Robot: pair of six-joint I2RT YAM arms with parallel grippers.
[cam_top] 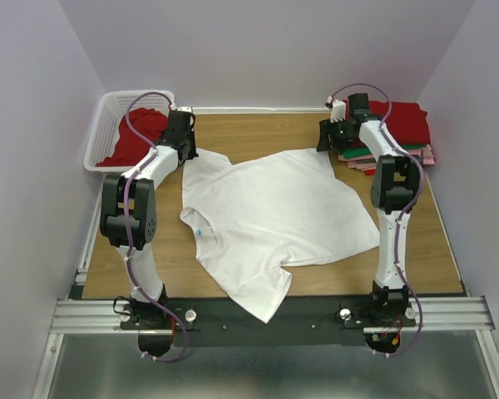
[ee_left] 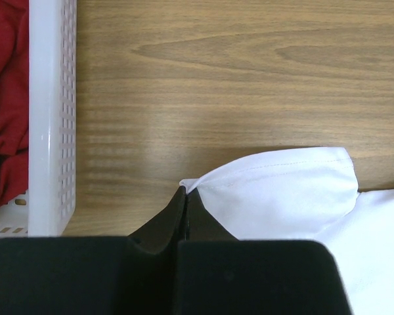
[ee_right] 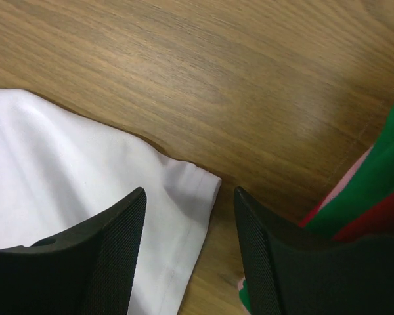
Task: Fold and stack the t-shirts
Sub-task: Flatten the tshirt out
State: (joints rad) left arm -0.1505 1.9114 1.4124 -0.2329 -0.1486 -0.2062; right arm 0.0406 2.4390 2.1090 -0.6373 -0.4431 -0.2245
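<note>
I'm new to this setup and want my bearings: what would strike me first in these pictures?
A large white t-shirt lies rumpled across the middle of the wooden table, one sleeve pinched in the shut left gripper. The right gripper, jaws apart, hangs over its far right corner, beside a stack of folded red, green and pink shirts. A white basket of red cloth stands far left.

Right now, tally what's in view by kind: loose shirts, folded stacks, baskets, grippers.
Loose shirts: 1, the white t-shirt
Folded stacks: 1, the folded stack, red on top; layer count unclear
Baskets: 1, the basket, red cloth inside
Grippers: 2, left gripper, right gripper
Total: 5
</note>
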